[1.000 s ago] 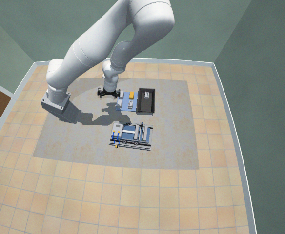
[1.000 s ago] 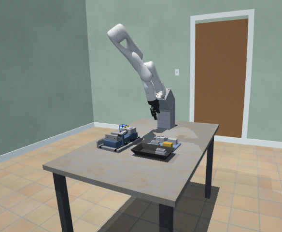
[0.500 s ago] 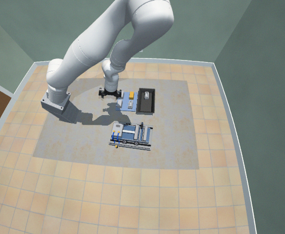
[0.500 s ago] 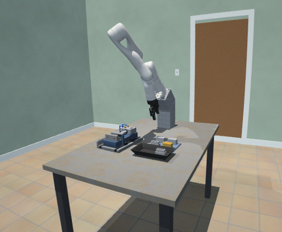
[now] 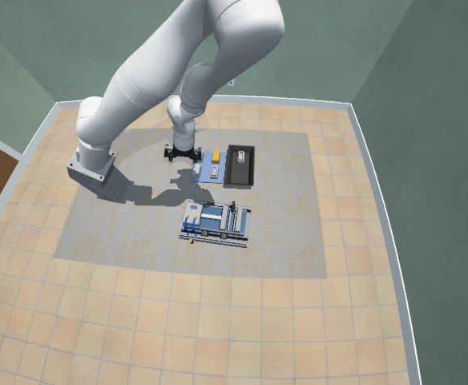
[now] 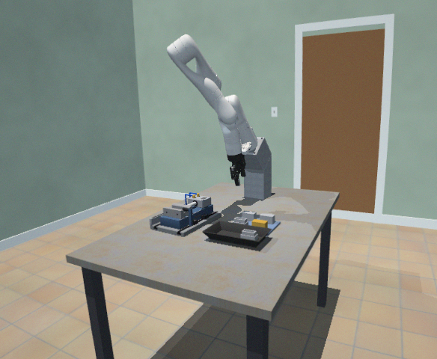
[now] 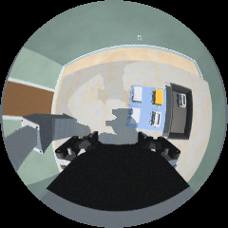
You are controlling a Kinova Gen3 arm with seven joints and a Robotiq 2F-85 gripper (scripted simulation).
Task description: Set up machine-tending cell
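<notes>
A white Kinova arm (image 5: 151,79) hangs its black Robotiq gripper (image 5: 182,153) in the air above the grey bench (image 6: 195,266), jaws spread wide and holding nothing, just off the edge of the blue infeed plate (image 5: 222,165) on the side toward the arm's pedestal (image 5: 86,174). The plate lies near the bench's far long edge in the top view and carries a yellow brass blank (image 5: 215,156), a pale aluminium blank (image 7: 137,94), a second pale block (image 7: 135,114) and a grey finished part (image 5: 214,170) with a recessed pocket in its upper face. Touching the plate, on the side away from the pedestal, the dark rectangular outfeed tray (image 5: 231,176) holds one more pocketed finished part (image 5: 240,156), lying flat at its far end. The vise (image 5: 215,224), blue-bodied with grey end blocks and blue hoses (image 5: 189,224) at one end, sits toward the middle of the bench, well apart from the gripper; its narrow opening is too small to read.
</notes>
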